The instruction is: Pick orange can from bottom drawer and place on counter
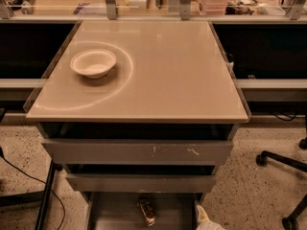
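The orange can [147,211] lies on its side on the grey floor of the open bottom drawer [112,214], at the bottom middle of the camera view. The beige counter [168,75] fills the middle of the view above the drawers. Only a pale tip of my gripper [205,219] shows at the bottom edge, just right of the drawer's right wall and to the right of the can, apart from it. The rest of the arm is out of view.
A white bowl [93,63] stands on the counter's left side inside a faint ring mark. Two wider scuffed drawer fronts [139,152] sit above the bottom drawer. Office chair legs [283,162] stand on the speckled floor at right; a dark cable and stand are at left.
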Tool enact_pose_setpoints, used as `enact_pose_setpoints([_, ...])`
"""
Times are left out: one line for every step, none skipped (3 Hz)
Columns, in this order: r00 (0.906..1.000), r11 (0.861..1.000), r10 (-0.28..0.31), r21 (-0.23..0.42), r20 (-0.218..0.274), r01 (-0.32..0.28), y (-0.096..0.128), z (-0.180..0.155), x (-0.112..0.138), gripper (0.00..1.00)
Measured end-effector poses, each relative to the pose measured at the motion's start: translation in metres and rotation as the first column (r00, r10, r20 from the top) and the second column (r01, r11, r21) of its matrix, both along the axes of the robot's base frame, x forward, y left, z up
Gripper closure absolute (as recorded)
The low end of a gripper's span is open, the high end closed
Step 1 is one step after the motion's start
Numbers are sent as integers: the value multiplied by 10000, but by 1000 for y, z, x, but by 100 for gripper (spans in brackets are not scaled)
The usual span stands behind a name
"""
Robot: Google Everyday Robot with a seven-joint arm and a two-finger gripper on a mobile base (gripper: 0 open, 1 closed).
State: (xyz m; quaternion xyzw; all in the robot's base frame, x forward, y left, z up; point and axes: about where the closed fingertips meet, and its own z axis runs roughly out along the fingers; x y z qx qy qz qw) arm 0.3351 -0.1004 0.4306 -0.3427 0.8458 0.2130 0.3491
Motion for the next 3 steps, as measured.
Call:
enact_pose_setpoints([9987, 9987, -514, 54, -45, 514, -3, -14, 0, 0])
enact_pose_setpoints([9971, 9977, -653, 148, -394, 659, 4, -63, 7, 0])
enact_pose_setpoints([9974, 9983, -427, 380, -576, 449, 30, -109, 20, 0])
